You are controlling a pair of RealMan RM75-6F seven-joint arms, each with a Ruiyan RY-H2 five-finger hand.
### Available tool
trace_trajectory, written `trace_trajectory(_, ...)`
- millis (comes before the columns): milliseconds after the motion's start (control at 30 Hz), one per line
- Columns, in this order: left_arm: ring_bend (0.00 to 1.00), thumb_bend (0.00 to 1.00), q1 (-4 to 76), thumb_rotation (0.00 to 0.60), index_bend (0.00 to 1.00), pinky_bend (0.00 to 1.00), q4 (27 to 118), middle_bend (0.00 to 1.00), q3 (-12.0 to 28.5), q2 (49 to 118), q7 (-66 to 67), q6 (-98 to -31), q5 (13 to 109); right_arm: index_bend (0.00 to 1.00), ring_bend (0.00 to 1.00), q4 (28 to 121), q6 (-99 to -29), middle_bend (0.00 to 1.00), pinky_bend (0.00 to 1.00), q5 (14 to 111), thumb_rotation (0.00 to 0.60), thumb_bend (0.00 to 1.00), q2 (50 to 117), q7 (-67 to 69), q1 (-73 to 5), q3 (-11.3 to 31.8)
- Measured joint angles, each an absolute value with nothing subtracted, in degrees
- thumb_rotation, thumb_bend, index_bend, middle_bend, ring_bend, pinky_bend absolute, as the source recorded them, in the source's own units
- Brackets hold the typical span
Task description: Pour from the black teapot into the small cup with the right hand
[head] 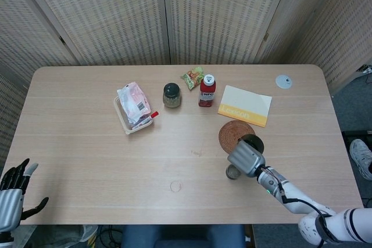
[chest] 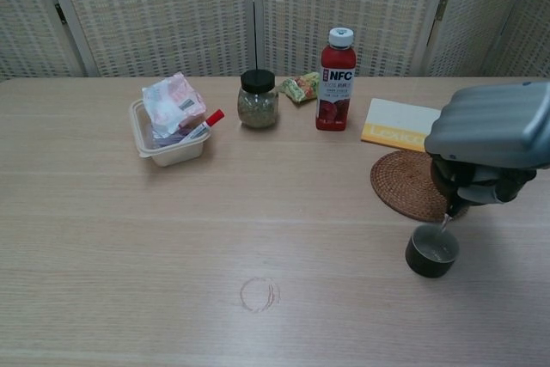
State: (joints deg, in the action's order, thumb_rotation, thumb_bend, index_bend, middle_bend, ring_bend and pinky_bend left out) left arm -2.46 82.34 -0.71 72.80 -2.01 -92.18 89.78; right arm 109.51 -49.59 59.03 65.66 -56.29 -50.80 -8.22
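The wide wooden table (chest: 129, 238) is being used as the work surface, and any spill would be spreading across it towards the yellow-edged booklet (chest: 397, 124) and the woven coaster (chest: 404, 182), both lying near the pour. The right hand (chest: 490, 139) is being held over the near right part of the table, its fingers wrapped around the black teapot (chest: 468, 186), which is being tipped with its spout just above the small cup (chest: 431, 251); a thin stream appears to be falling into the cup in the chest view. The teapot is being largely hidden by the hand, so the firmness of the grasp cannot be judged, and a slip there would be dropping the pot onto the cup. The cup is standing just beside the coaster, low and light-looking, and it could be knocked over if the spout is lowered further. If the tilt is being increased too quickly, the stream could be overshooting the narrow rim; if it is being held too long, the cup could be overfilled. The left hand (head: 13, 193) is being kept idle off the table's near left corner, fingers spread and nothing in them.
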Motion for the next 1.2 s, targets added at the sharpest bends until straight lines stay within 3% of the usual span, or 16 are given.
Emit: trace_trajectory(1200, 0.07, 0.21, -2.8, 0.6, 0.1, 0.04, 81.7, 0.0, -0.6, 73.0, -2.7, -92.4, 89.7, 0.96, 0.9, 110.2, -51.7, 1.0, 0.41, 56.8, 0.6, 0.66, 66.9, -60.5, -52.5, -10.4)
